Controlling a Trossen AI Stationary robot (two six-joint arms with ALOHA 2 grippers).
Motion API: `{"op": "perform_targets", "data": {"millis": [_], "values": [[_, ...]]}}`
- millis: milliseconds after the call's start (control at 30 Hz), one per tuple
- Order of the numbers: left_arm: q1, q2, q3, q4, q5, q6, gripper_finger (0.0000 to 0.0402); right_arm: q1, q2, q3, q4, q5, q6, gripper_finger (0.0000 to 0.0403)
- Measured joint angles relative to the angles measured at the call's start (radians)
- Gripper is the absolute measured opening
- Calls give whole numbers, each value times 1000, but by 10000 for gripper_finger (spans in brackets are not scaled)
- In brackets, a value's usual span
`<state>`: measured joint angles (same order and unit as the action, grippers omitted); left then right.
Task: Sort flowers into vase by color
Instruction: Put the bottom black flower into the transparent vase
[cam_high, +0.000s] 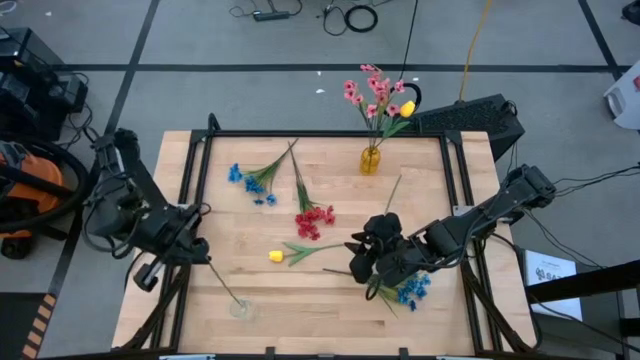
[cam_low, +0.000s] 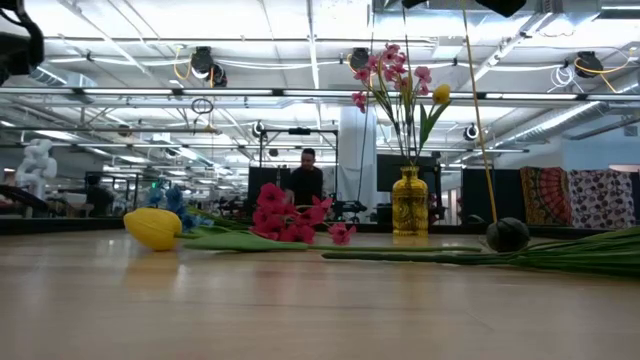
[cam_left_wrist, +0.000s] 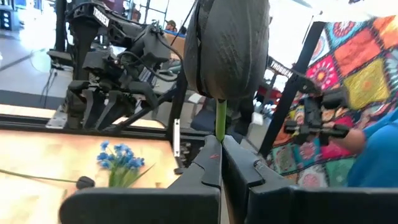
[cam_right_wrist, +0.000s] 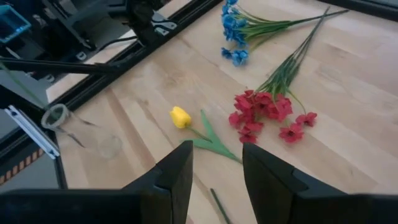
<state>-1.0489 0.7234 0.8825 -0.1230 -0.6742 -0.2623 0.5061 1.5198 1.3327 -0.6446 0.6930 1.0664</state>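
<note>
So the left claw (cam_left_wrist: 219, 163) sits at the near-left edge of the light wooden surface (cam_high: 330, 285), clenched on the thin green stem of a dark near-black tulip-shaped flower (cam_left_wrist: 227, 46). In the left wrist view the big dark head stands right above the pinched fingers.

The right claw (cam_right_wrist: 216, 169) hovers over the near-right part of the surface with its fingers spread apart and nothing between them. Its wrist view looks down at a yellow tulip bud with a green leaf (cam_right_wrist: 181, 117) lying flat, and the red blossom sprig (cam_right_wrist: 264, 114) a bit beyond it.

A blue blossom sprig (cam_high: 252, 183) lies on the far-left part of the surface, a second blue cluster (cam_high: 411, 290) lies right by the right arm, and a dark bud on a long stem (cam_low: 507, 234) lies on the right side in the low view.

The small amber glass vase (cam_high: 371, 159) stands upright at the far edge holding pink blossoms (cam_high: 372, 92) plus a yellow bud (cam_high: 407, 108). A clear glass vase (cam_right_wrist: 79, 132) stands upright near the left claw.
</note>
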Motion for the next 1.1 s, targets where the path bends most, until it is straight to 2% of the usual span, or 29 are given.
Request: {"op": "perform_targets", "data": {"millis": [400, 600, 867, 1100], "values": [[-43, 53, -1, -98, -25, -46, 0, 0, 14, 0, 44, 23, -4, 130], [-45, 59, -64, -102, -82, -53, 0, 0, 14, 0, 46, 37, 14, 130], [-45, 60, -184, -95, -136, -223, 1, 0, 14, 0, 55, 43, 14, 130], [-45, 63, -245, -97, -138, -366, 36, 0, 14, 0, 55, 45, 12, 130]]}}
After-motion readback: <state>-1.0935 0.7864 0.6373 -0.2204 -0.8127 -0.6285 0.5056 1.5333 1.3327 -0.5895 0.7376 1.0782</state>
